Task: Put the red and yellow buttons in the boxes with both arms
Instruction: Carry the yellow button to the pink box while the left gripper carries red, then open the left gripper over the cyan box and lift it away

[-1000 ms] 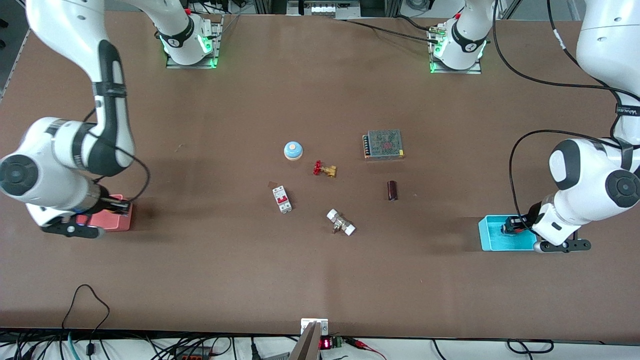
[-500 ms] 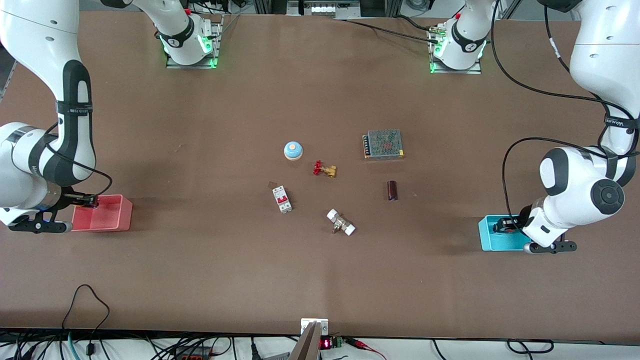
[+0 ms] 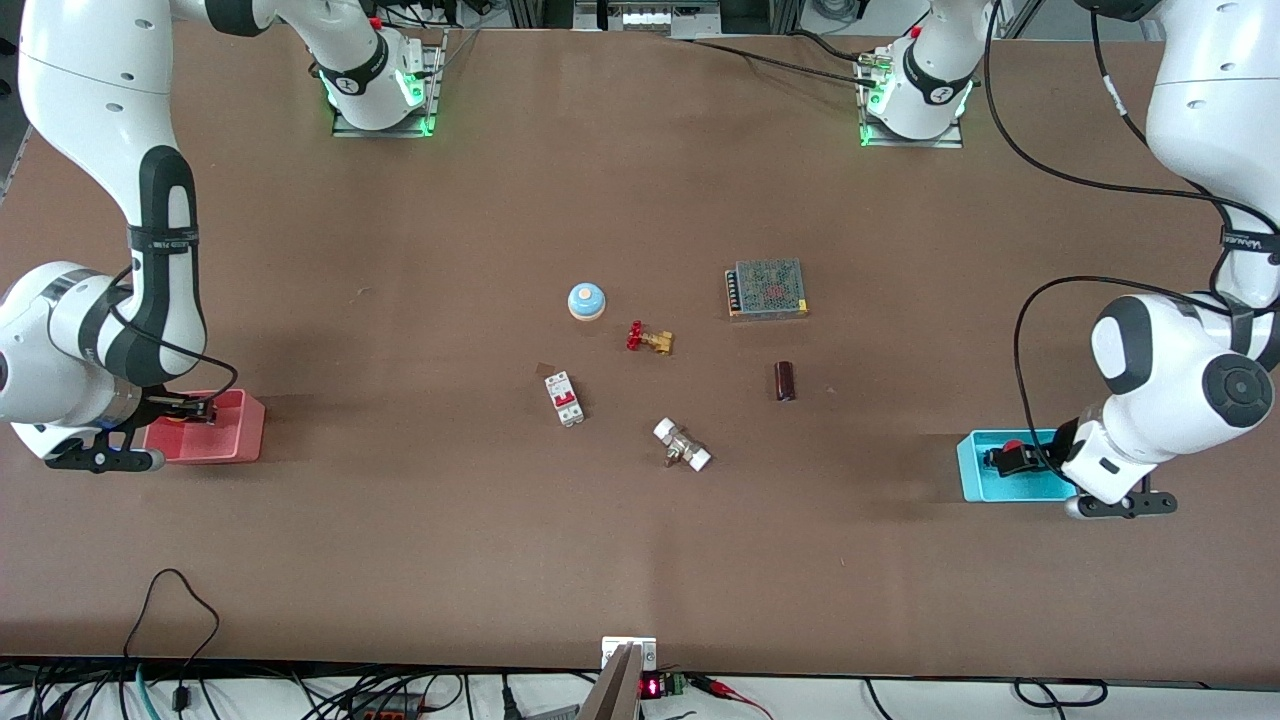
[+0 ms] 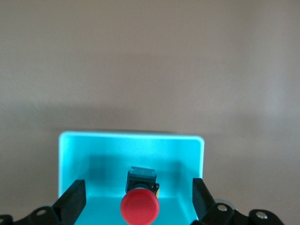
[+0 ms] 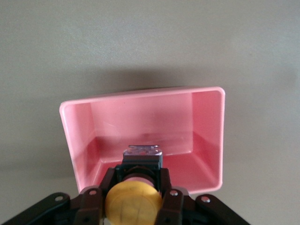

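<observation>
The red button [image 4: 139,207] stands in the cyan box [image 4: 131,136], its cap also showing in the front view [image 3: 1013,447]. My left gripper [image 3: 1005,460] hangs over that box [image 3: 975,470] at the left arm's end of the table. It is open, and its fingers [image 4: 72,201] stand wide apart on either side of the button without touching it. My right gripper [image 5: 139,177] is shut on the black base of the yellow button [image 5: 133,204]. It holds the button over the pink box [image 5: 140,117] [image 3: 235,440], which stands at the right arm's end.
Mid-table lie a light-blue dome [image 3: 587,301], a brass valve with a red handwheel [image 3: 650,338], a grey mesh-topped box [image 3: 767,288], a white and red breaker [image 3: 564,398], a white-ended fitting [image 3: 682,445] and a dark cylinder [image 3: 785,380].
My left gripper has opened over the cyan box, and the red cap now shows in it. My right gripper shifted toward the table's end over the pink box, still holding the yellow button.
</observation>
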Tool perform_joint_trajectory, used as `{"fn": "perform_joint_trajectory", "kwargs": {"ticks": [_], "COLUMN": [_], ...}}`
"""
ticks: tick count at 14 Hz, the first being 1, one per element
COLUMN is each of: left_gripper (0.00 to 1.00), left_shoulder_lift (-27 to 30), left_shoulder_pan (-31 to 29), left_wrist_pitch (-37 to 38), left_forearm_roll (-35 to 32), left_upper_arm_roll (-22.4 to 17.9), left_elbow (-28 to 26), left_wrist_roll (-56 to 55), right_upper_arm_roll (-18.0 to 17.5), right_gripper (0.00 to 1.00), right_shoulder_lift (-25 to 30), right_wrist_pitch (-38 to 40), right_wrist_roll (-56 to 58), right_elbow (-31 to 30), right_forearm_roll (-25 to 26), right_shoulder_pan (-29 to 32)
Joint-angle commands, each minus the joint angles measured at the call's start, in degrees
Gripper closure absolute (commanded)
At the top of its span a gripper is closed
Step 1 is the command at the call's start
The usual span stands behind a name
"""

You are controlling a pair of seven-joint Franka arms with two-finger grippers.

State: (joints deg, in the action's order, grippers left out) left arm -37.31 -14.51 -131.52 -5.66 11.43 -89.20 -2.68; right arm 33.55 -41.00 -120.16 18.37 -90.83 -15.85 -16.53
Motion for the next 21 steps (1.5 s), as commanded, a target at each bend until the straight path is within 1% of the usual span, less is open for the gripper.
{"fn": "perform_joint_trajectory", "kwargs": {"ticks": [1, 4, 7, 9, 12, 13, 17, 19, 20, 21], "left_gripper": [0.00, 0.00, 0.00, 0.00, 0.00, 0.00, 0.00, 0.00, 0.00, 0.00], "left_shoulder_lift": [6.0, 12.7, 18.8, 23.4, 29.5, 30.9, 34.1, 35.5, 36.0, 36.5], "left_shoulder_pan": [0.2, 1.2, 1.2, 1.1, 0.7, 0.7, 1.0, 1.9, 3.2, 5.0], "left_wrist_pitch": [4.1, 11.4, 18.2, 22.2, 27.1, 28.6, 31.1, 31.9, 32.6, 33.2], "left_forearm_roll": [-0.9, -0.9, -0.9, -0.9, -0.2, -0.1, 0.4, 1.4, 1.4, 1.4], "left_upper_arm_roll": [0.6, 1.0, 1.0, 2.2, 2.4, 2.5, 3.0, 2.4, 1.7, -0.2], "left_elbow": [-0.8, -1.2, -1.1, -1.1, -1.1, -1.1, -1.1, -1.1, -1.2, -1.2], "left_wrist_roll": [0.6, 0.5, 1.1, 1.2, 2.3, 2.4, 2.5, 2.6, 2.6, 2.6], "right_upper_arm_roll": [-0.7, -0.7, -0.7, -0.8, -0.8, -0.8, -3.1, -3.2, -3.2, -3.2], "right_gripper": [0.74, 0.74, 0.74, 0.74, 0.74, 0.74, 0.74, 0.74, 0.70, 0.44], "right_shoulder_lift": [-0.7, -1.8, -2.4, -2.7, -3.0, -3.1, -3.1, -3.2, -3.4, -3.4], "right_wrist_pitch": [-0.5, -2.5, -2.6, -2.6, -2.7, -2.7, -3.1, -3.5, -3.7, -3.7], "right_wrist_roll": [1.6, 3.3, 4.2, 4.5, 6.0, 6.1, 6.9, 6.9, 6.9, 6.8], "right_elbow": [0.6, 0.6, 0.6, 0.6, 0.6, 0.6, 0.6, 0.5, 0.6, 0.5], "right_forearm_roll": [-1.5, -1.9, -3.2, -4.7, -5.3, -5.3, -6.2, -6.3, -6.2, -6.3], "right_shoulder_pan": [0.9, 1.4, 1.7, 1.8, 2.2, 2.5, 4.3, 4.4, 4.4, 4.4]}}
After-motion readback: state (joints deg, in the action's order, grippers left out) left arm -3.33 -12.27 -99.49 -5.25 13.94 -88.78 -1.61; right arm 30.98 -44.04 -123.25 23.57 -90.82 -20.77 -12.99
